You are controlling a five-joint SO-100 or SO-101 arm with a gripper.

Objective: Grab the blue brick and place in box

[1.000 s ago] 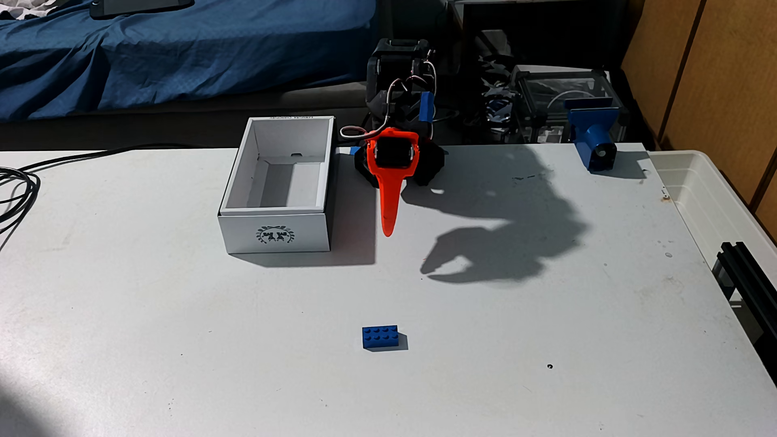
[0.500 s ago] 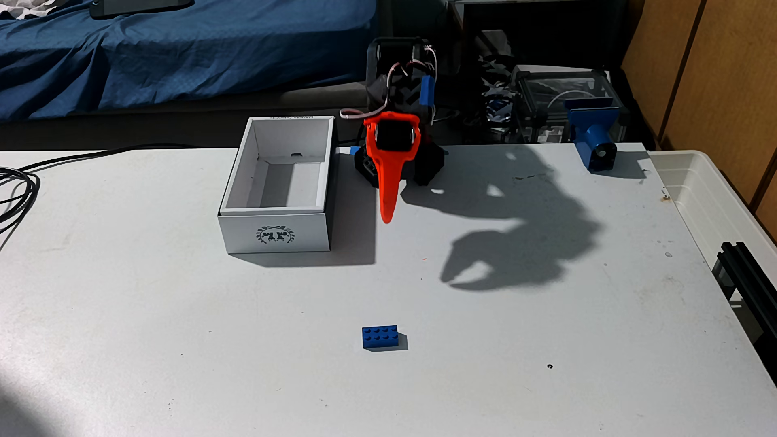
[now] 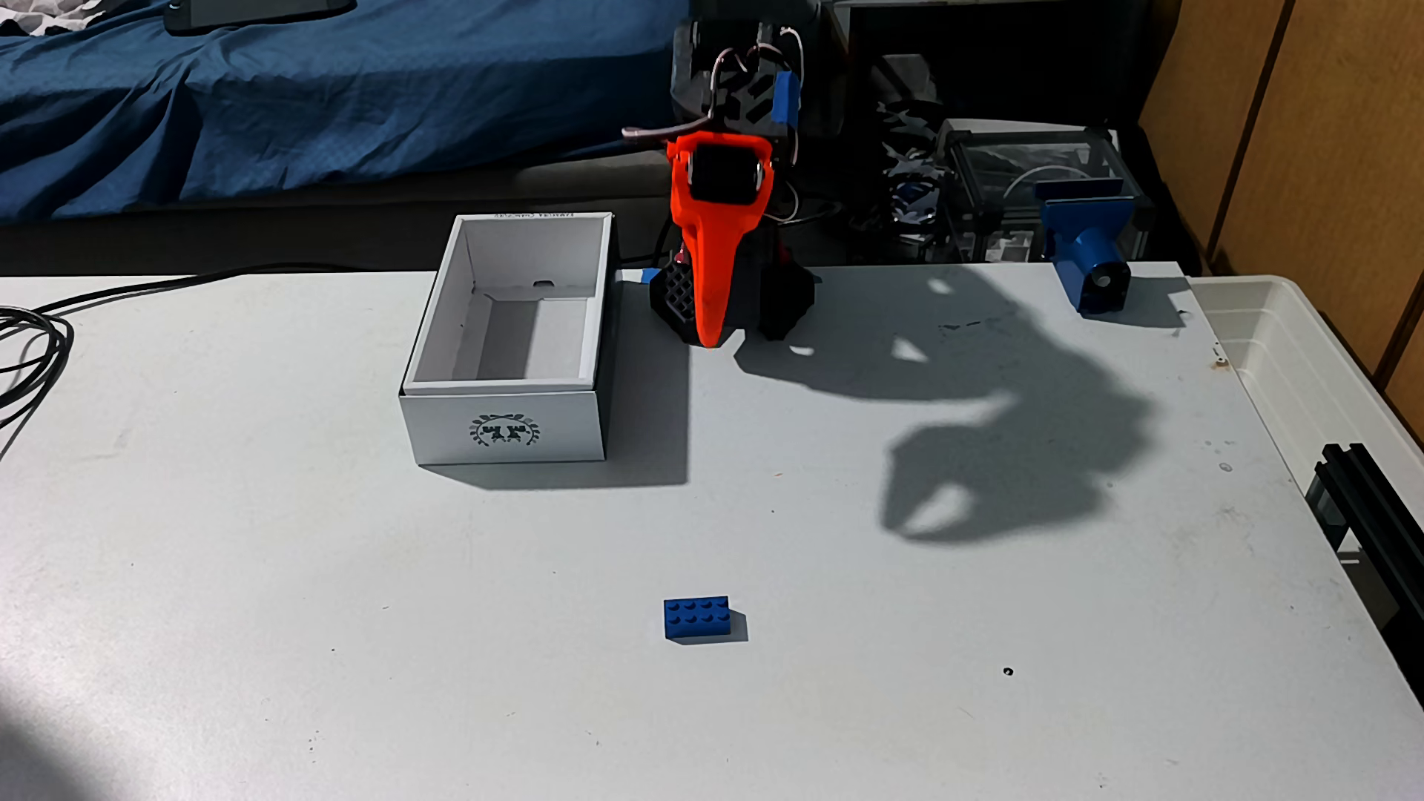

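brick: one blue brick (image 3: 696, 617), studs up, flat on the tabletop (image 3: 886, 693) in the near middle of the fixed view, nothing touching it; it lies in open space, likely so the claw can come down on it from above.
brick's lie: long side runs left to right in the view, so the short width is probably the easier span to pinch.
box: one white box (image 3: 505, 431), open at the top and with nothing in it, standing at the far left-middle of the tabletop, well apart from the brick; the wreath emblem faces the camera.
box's place: just beside the arm's base, probably so a short swing covers the drop.
claw: one orange claw (image 3: 710, 339), raised above the far edge, tip pointing down in front of the black base, holding nothing; seen edge-on, so I cannot tell from it directly whether it is spread or closed, though its shadow on the right shows the two tips meeting.
stage: brick not yet approached; the reach out over it is the step ahead, by my reading.
others: one blue bracket (image 3: 1090, 254) at the far right corner, one clear bin (image 3: 1302, 385) by the right edge, cables (image 3: 31, 346) at the left, a bed (image 3: 308, 100) behind.
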